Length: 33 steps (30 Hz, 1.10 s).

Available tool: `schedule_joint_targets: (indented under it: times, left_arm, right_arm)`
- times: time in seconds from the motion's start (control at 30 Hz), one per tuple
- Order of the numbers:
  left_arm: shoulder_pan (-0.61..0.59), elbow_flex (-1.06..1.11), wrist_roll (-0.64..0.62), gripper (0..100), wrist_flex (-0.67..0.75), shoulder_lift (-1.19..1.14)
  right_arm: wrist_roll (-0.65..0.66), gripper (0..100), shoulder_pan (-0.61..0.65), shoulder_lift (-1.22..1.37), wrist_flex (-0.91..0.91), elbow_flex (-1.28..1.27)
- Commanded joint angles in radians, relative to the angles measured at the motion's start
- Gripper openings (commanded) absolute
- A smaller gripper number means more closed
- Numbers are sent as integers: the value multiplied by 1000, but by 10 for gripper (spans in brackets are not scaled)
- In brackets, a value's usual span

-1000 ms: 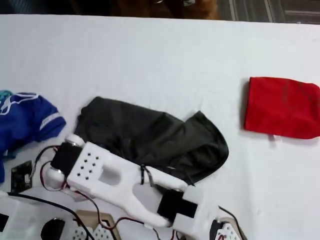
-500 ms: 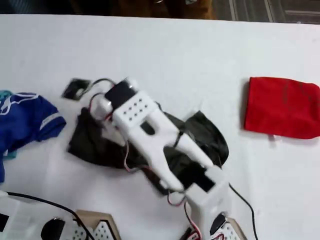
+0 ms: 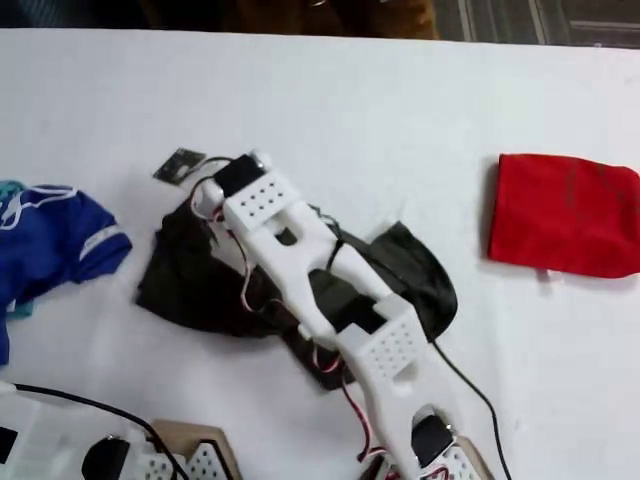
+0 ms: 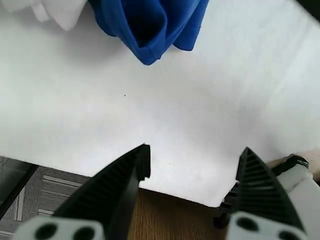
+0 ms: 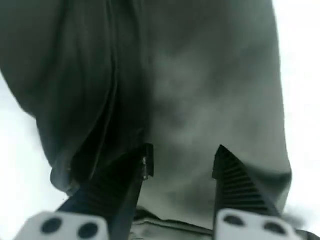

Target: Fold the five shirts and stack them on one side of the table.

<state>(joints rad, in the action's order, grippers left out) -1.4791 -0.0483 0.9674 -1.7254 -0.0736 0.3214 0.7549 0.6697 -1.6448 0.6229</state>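
Observation:
A crumpled black shirt point(image 3: 190, 285) lies at the table's middle front. My right arm point(image 3: 265, 205) stretches across it from the front edge. In the right wrist view my right gripper point(image 5: 182, 155) is open just above the dark folds of the black shirt point(image 5: 190, 90), holding nothing. A red shirt point(image 3: 565, 215) lies folded at the right. A blue shirt point(image 3: 50, 240) sits bunched at the left edge. My left gripper point(image 4: 195, 157) is open and empty above bare white table point(image 4: 200, 110), with the blue shirt point(image 4: 150, 25) beyond its fingertips.
A bit of teal cloth point(image 3: 10, 190) peeks out beside the blue shirt. White fabric point(image 4: 55, 10) lies next to the blue shirt in the left wrist view. Cables trail from the right arm over the black shirt. The arms' bases point(image 3: 180, 460) stand along the front edge.
My right arm has swung from the front left of the table out over the black shirt, then reached farther back. The shirt's left side is more bunched.

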Motion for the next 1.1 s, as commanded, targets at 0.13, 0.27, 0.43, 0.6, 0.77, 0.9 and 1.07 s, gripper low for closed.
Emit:
schedule_joint_targets:
  times: [0.13,0.27,0.43,0.6,0.77,0.9,1.07]
  left_arm:
    - [15,-4,6,294,-2,48]
    - [14,-2,6,294,-2,48]
    - [14,-2,6,294,-2,48]
    - [14,-2,6,294,-2,48]
    - [12,-2,6,294,-2,48]
    - [12,-2,6,294,-2,48]
    - [12,-2,6,294,-2,48]
  right_arm:
    - [-11,201,68,-5,-39,81]
    - [-17,201,93,2,-48,98]
    - [-12,201,102,-22,-76,127]
    - [-12,201,102,-35,-110,161]
    - [-12,201,99,-13,-110,161]
    - [-17,201,104,33,-111,158]
    - [-17,201,128,94,-122,158]
